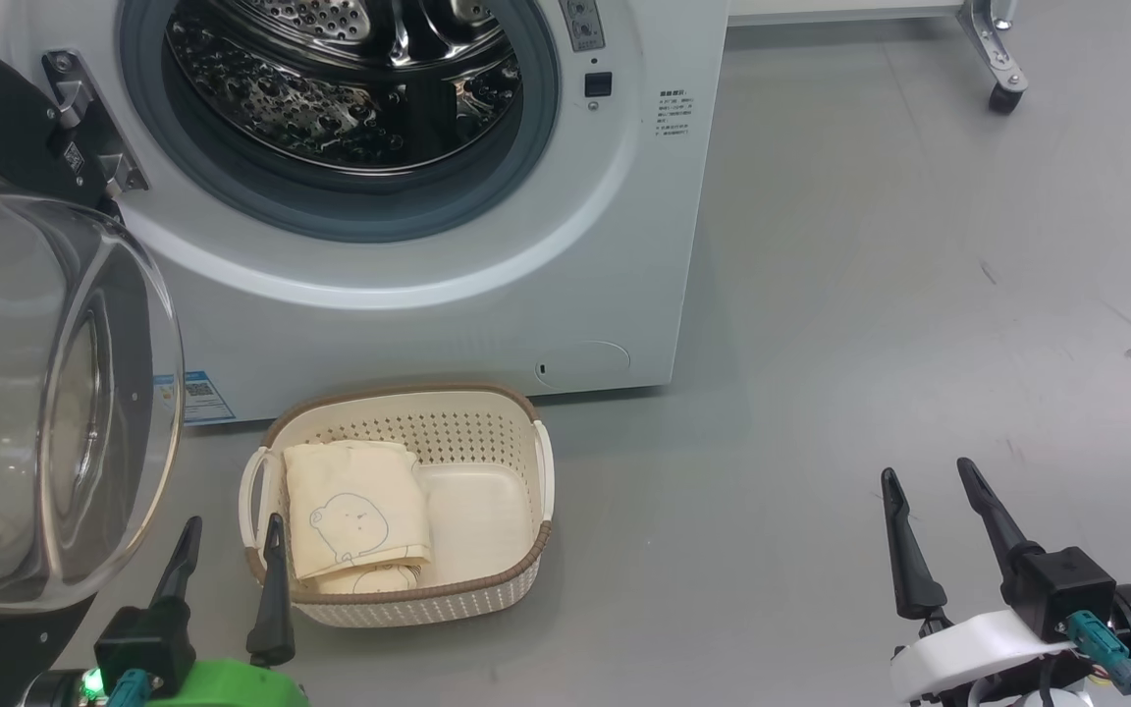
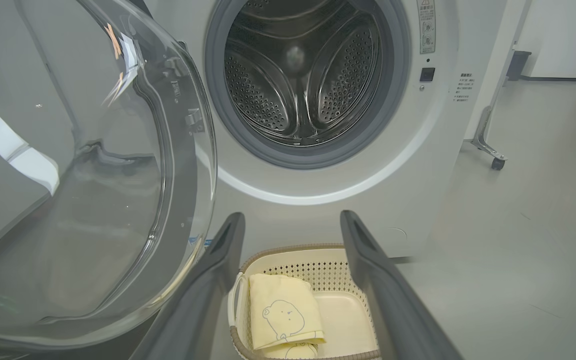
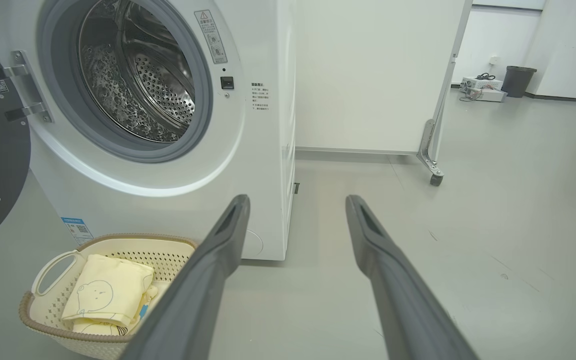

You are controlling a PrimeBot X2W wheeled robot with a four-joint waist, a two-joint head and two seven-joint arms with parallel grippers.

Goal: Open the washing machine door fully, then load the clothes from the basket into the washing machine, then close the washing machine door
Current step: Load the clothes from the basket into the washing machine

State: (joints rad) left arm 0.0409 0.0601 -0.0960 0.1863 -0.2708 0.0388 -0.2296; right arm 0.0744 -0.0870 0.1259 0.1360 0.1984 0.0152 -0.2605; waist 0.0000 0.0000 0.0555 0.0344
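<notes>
The white washing machine (image 1: 624,245) stands ahead with its steel drum (image 1: 340,88) exposed. Its door (image 1: 45,393) hangs swung out to the left, glass bowl bulging toward me. On the floor before the machine sits the cream basket (image 1: 487,422), holding folded cream clothes (image 1: 354,506) with a bear outline in its left half. My left gripper (image 1: 229,530) is open just left of the basket's near corner, with nothing between its fingers. Far to the right my right gripper (image 1: 929,471) is open over bare floor. The basket (image 2: 318,265) and clothes (image 2: 283,312) lie ahead and to the right of my left fingers.
The open door (image 2: 93,175) crowds the space close to my left arm. A wheeled stand leg (image 1: 1002,69) sits at the back right beside a white panel (image 3: 368,75). Grey floor (image 1: 919,295) stretches to the right of the machine. A bin (image 3: 517,80) stands far off.
</notes>
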